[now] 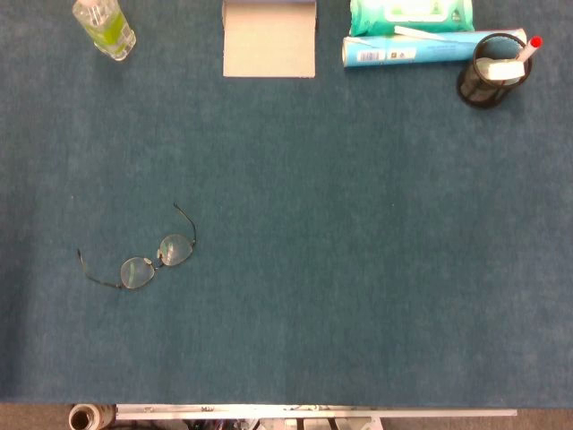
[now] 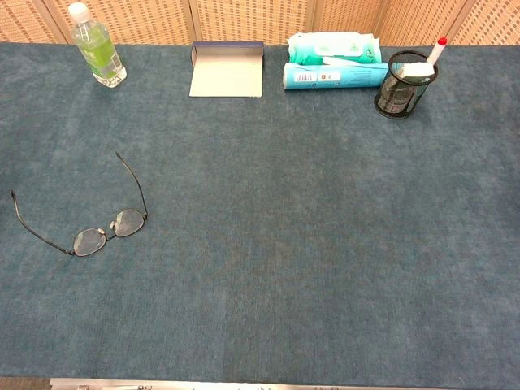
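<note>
A pair of thin wire-framed glasses (image 1: 150,261) (image 2: 99,231) lies on the blue tabletop (image 1: 358,251) (image 2: 325,244) at the left, temples unfolded and pointing away from the front edge. Neither hand nor arm shows in the head view or the chest view.
Along the far edge stand a clear bottle of green liquid (image 1: 104,27) (image 2: 97,45), an open grey box (image 1: 269,40) (image 2: 227,70), a pack of wet wipes (image 1: 410,15) (image 2: 333,47), a blue tube (image 1: 412,50) (image 2: 335,75), and a black mesh cup (image 1: 491,72) (image 2: 403,85) holding a red-capped marker (image 1: 528,49) (image 2: 436,49).
</note>
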